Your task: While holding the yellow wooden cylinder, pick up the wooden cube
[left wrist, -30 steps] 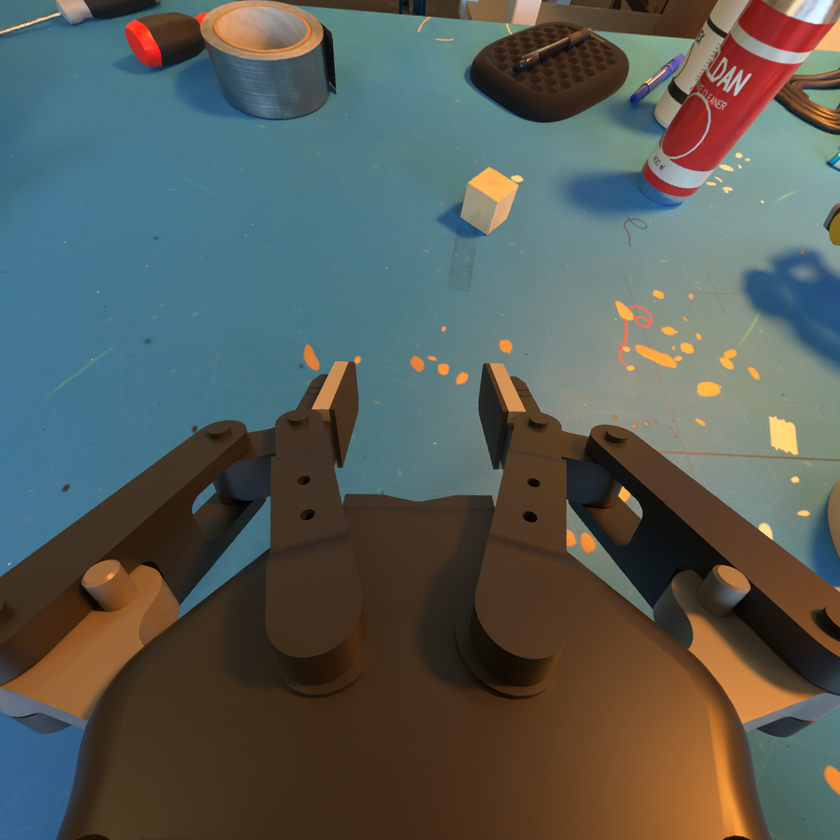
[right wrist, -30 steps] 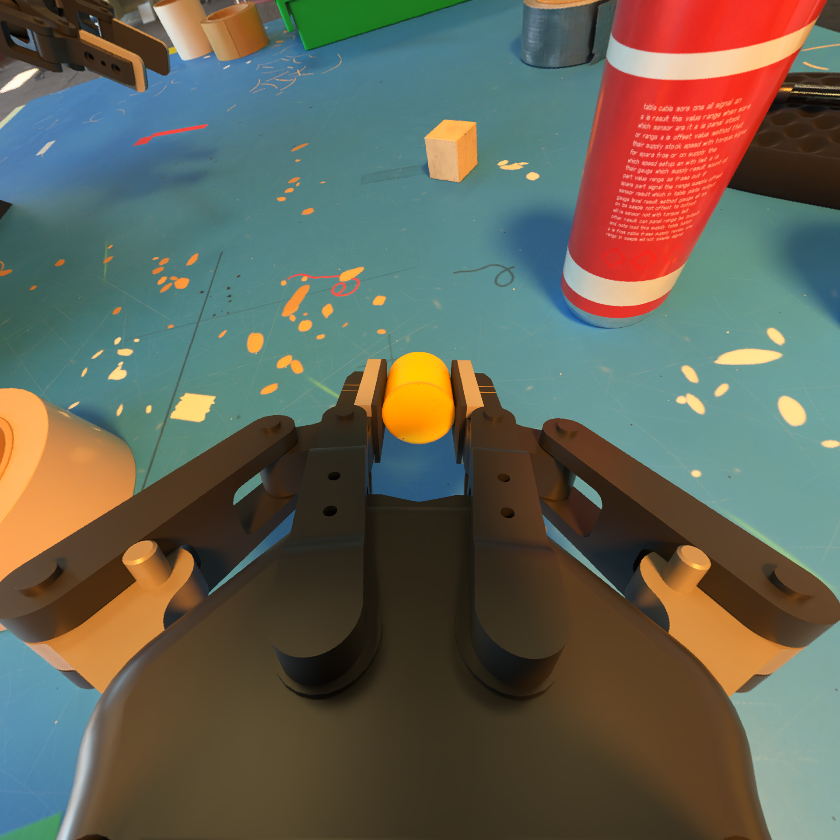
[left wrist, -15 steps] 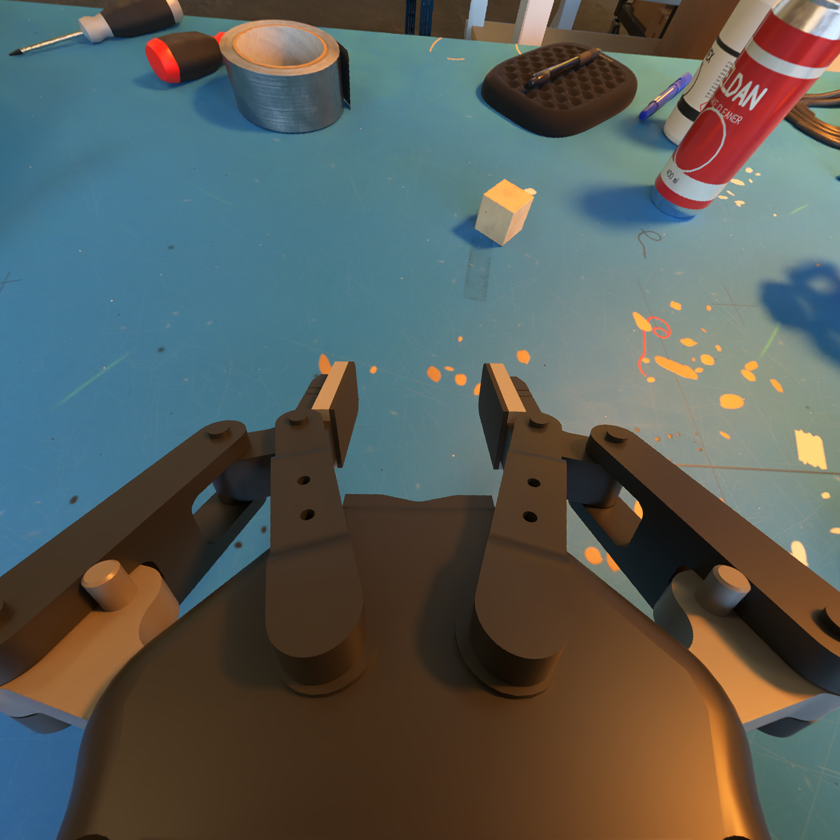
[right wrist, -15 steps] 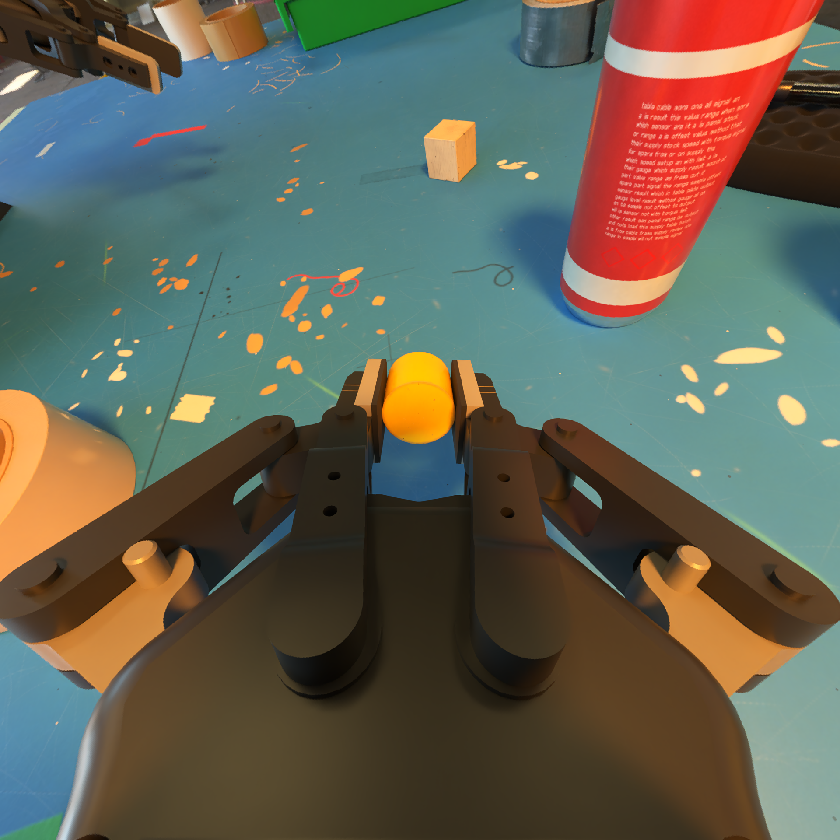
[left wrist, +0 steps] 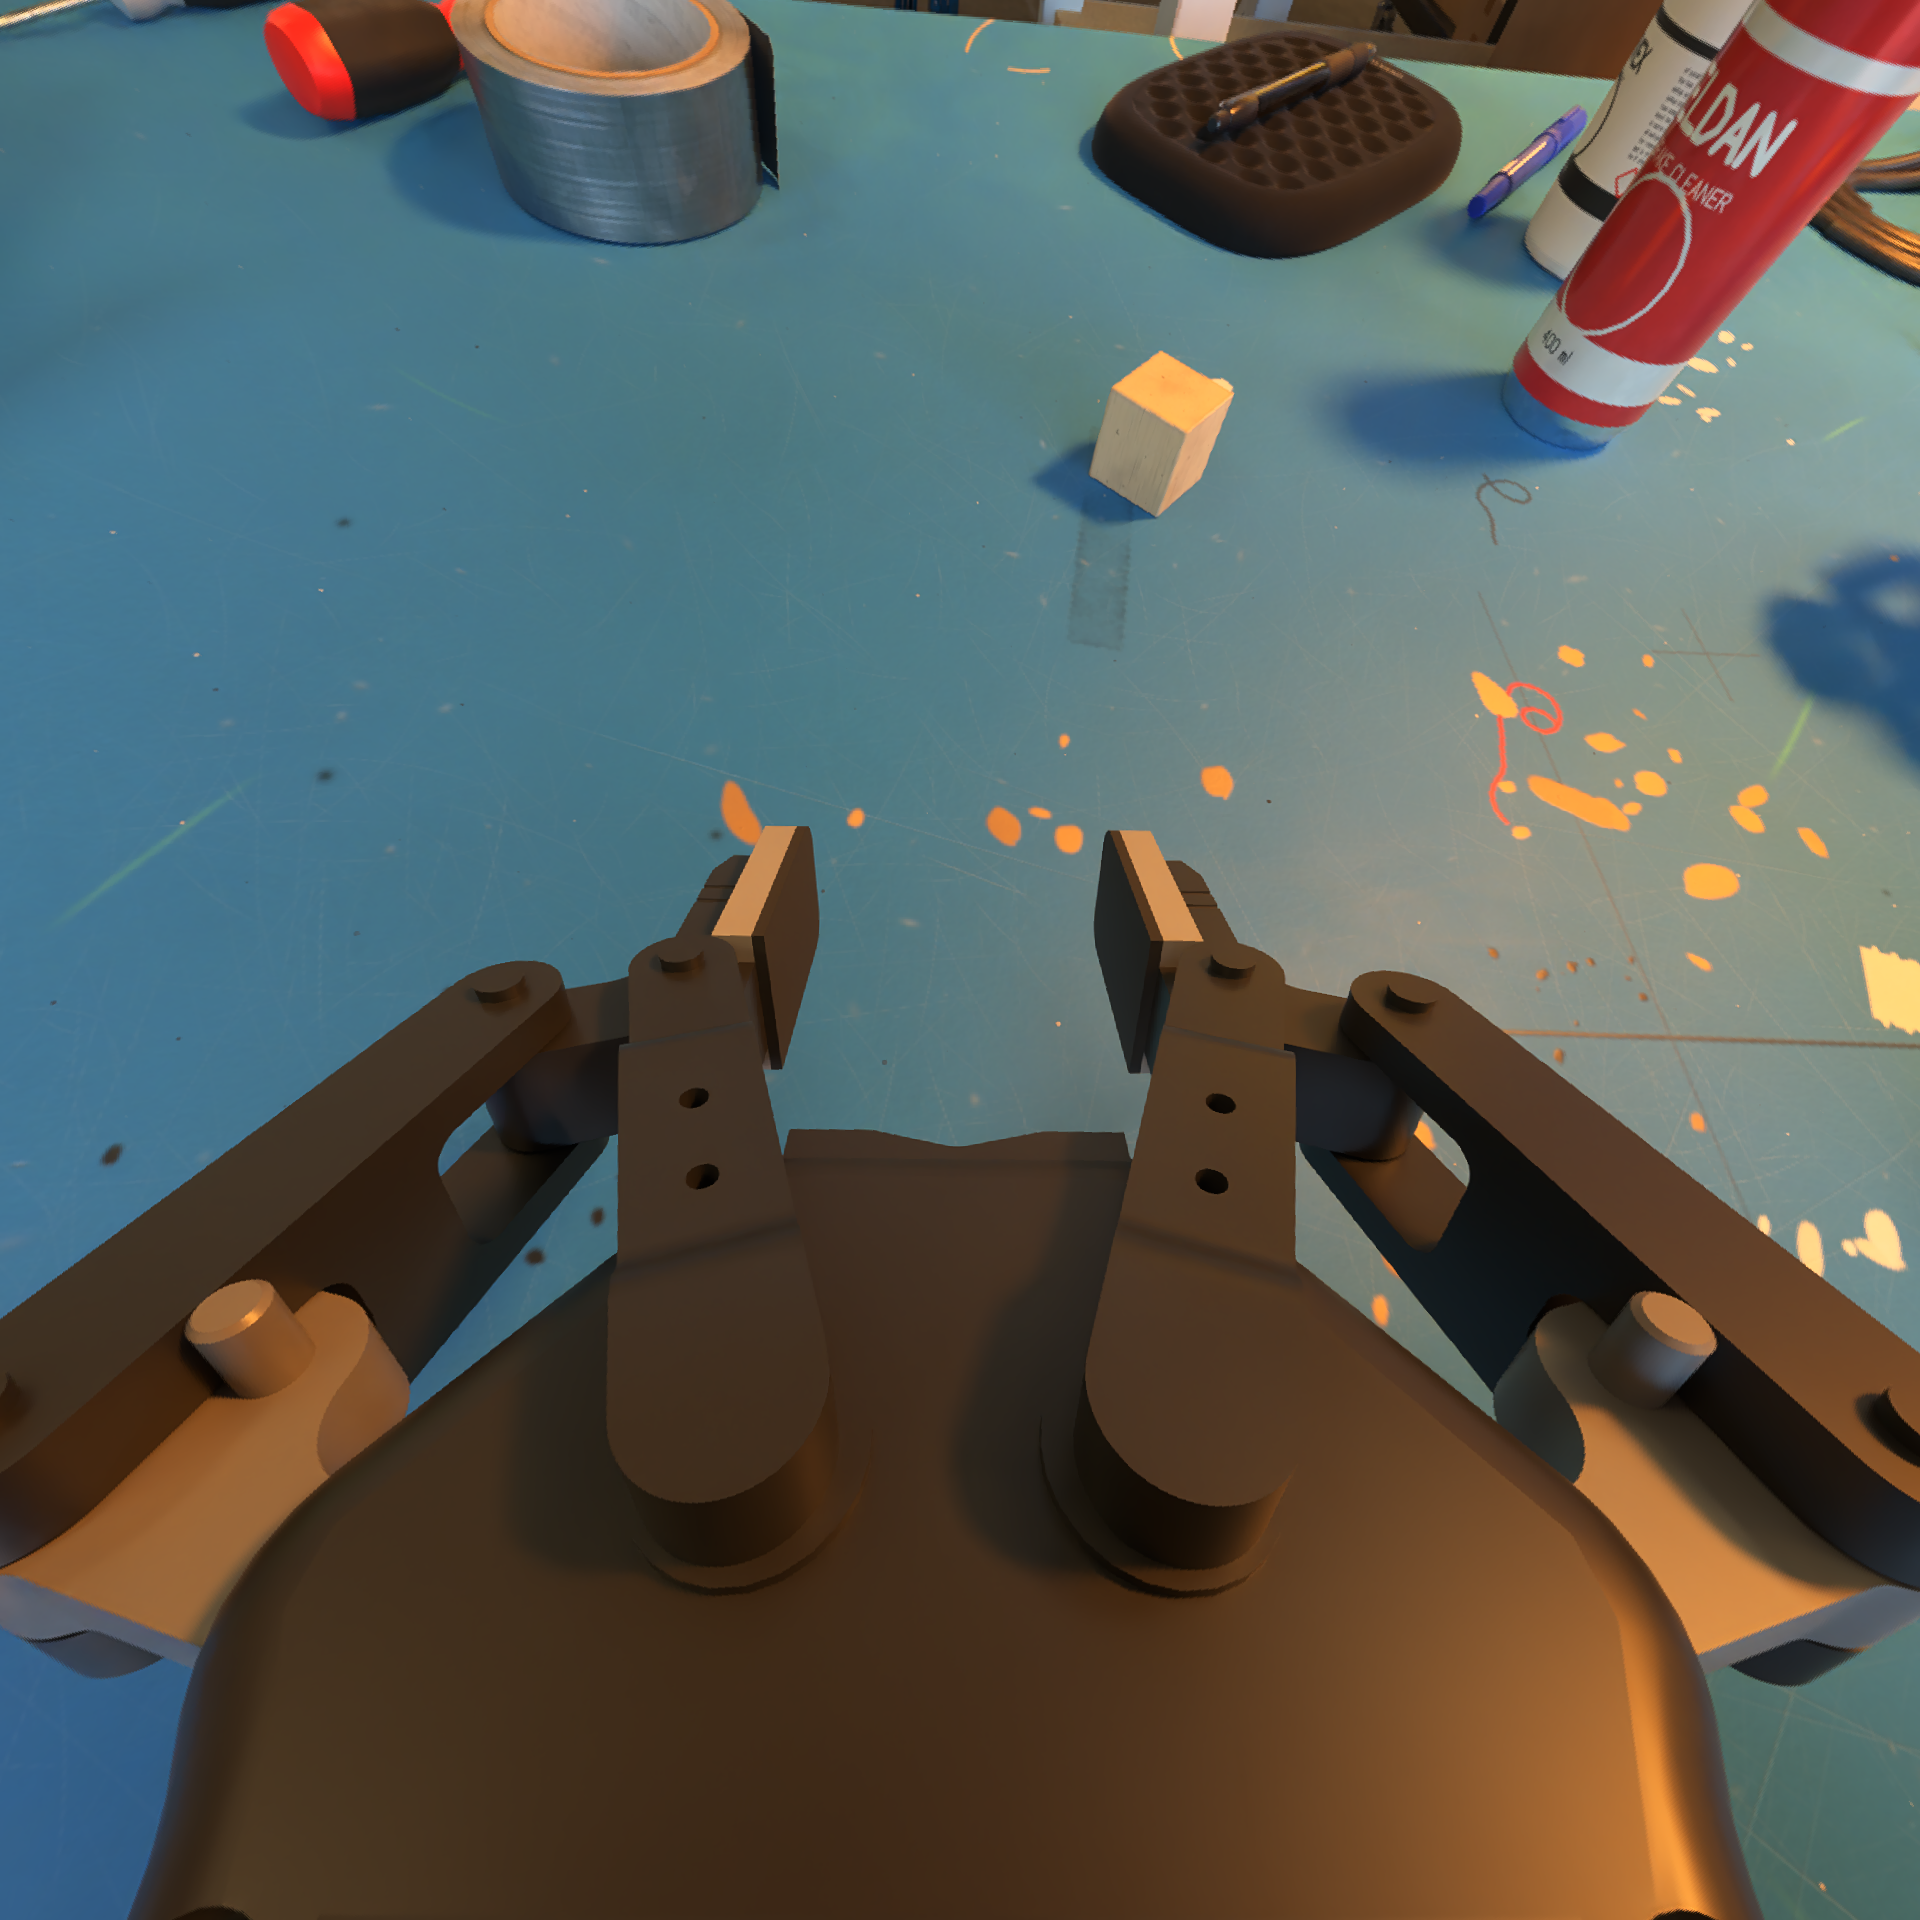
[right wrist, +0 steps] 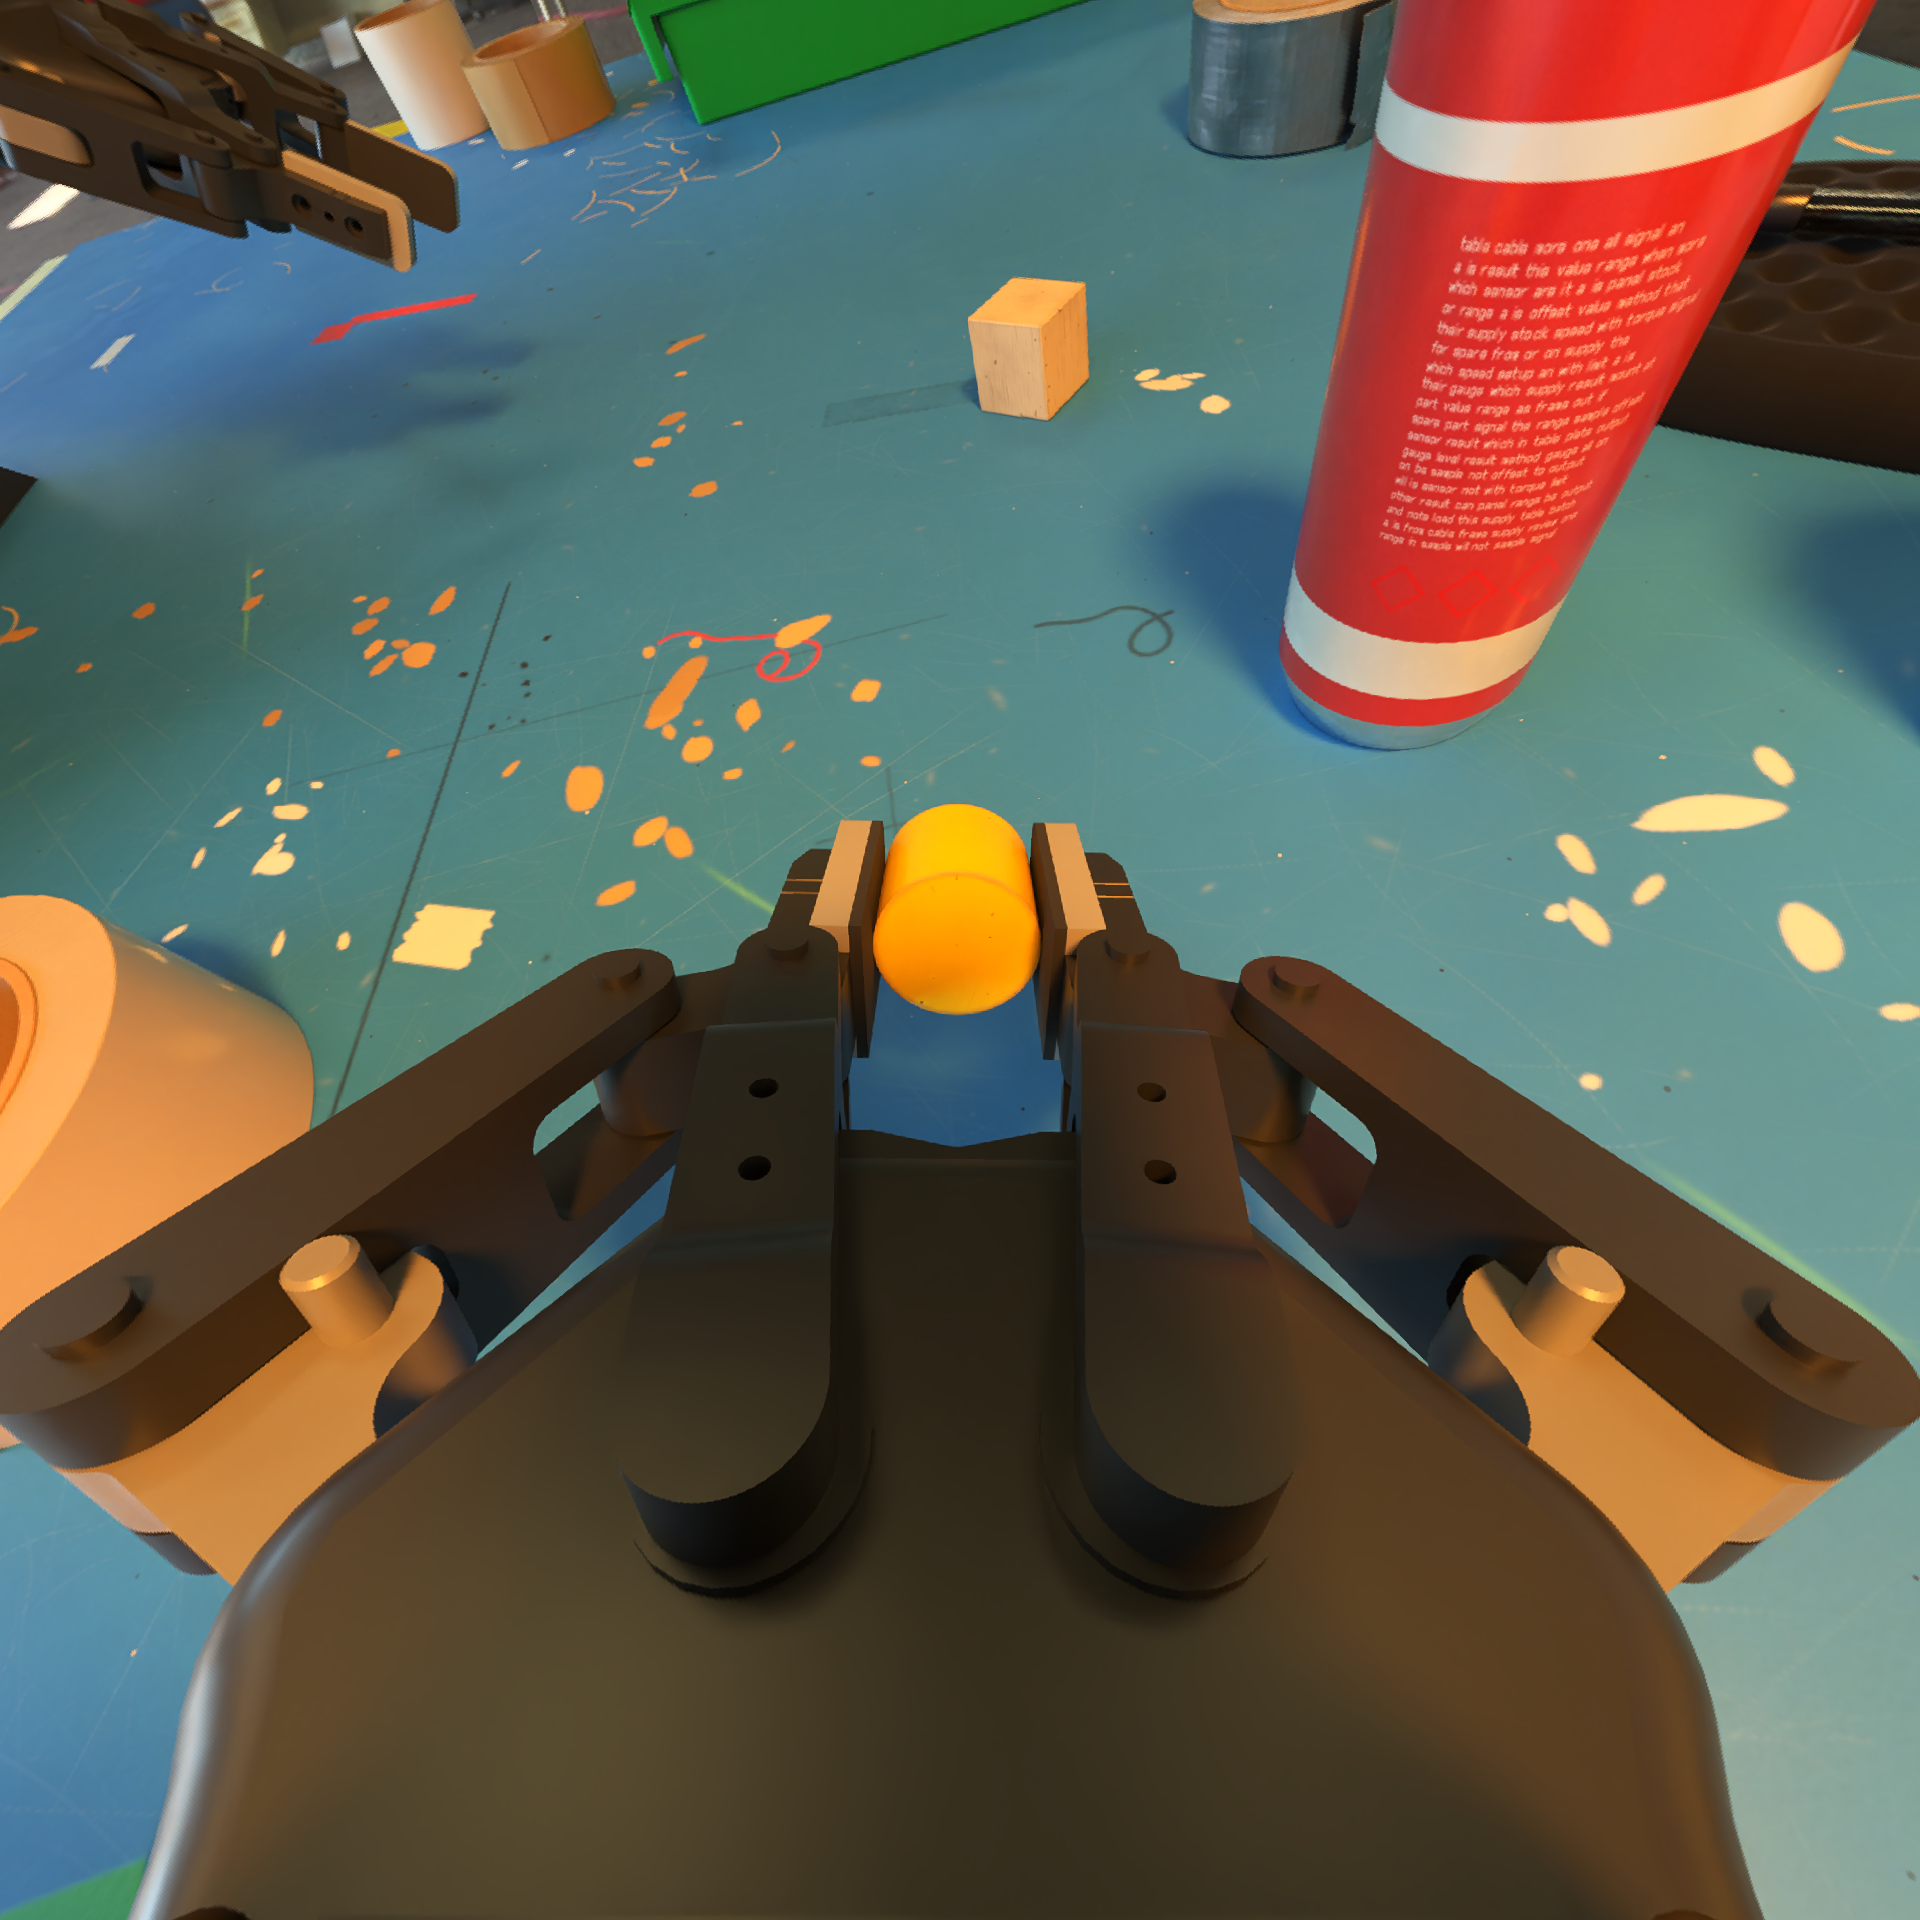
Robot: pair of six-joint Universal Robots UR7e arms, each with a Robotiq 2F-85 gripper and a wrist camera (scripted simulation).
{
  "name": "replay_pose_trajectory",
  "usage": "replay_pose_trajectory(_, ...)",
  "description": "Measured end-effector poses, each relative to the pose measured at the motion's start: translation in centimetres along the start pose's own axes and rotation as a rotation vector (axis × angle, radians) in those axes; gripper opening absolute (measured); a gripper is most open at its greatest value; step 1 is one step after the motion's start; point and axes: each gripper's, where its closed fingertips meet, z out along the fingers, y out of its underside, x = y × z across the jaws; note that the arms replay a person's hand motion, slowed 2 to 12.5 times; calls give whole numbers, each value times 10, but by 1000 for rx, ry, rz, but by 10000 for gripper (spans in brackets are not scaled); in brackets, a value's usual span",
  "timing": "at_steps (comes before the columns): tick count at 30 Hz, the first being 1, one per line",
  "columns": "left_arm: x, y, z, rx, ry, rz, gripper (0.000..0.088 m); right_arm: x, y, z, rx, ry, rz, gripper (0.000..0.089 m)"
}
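Surface, left wrist view: blue-green mat under my left gripper, scratched, with orange paint flecks just ahead of the fingertips and off to the right.
Left gripper: released, jaws spread wide, nothing between them, hanging above the mat.
Wooden cube: ahead of the left gripper and slightly right, well apart, resting on the mat.
Far edge: grey tape roll ahead-left, dark honeycomb pad ahead, red spray can ahead-right.
Change, left wrist view: the cube sits larger and higher than half a second ago; I have closed in on it.
Surface, right wrist view: same mat, flecks ahead-left of my right gripper.
Right gripper: clenched on the yellow wooden cylinder, pads against its sides.
Cube, right wrist view: ahead, far off, with the can to its right.
Change, right wrist view: grip unchanged; the left gripper at upper left has come nearer the cube.
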Motion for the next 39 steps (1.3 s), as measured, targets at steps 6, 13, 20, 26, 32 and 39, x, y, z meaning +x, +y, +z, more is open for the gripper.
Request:
replay_pose_trajectory(6,1,3,3,-6,23,2,486,0,0,0,1,-5,8,250)
replay_pose_trajectory(13,1,2,3,10,26,15,481,1,-1,0,4,-11,19,250)
replay_pose_trajectory(20,1,-3,3,47,24,30,462,1,-1,-1,11,-14,25,250)
replay_pose_trajectory(26,3,-6,3,70,25,38,459,1,-2,-1,16,-14,26,250)
replay_pose_trajectory(32,2,-6,4,76,15,48,459,1,-2,-2,19,-10,22,250)
replay_pose_trajectory(39,2,-4,5,73,2,60,460,1,-2,-2,19,-4,14,250)
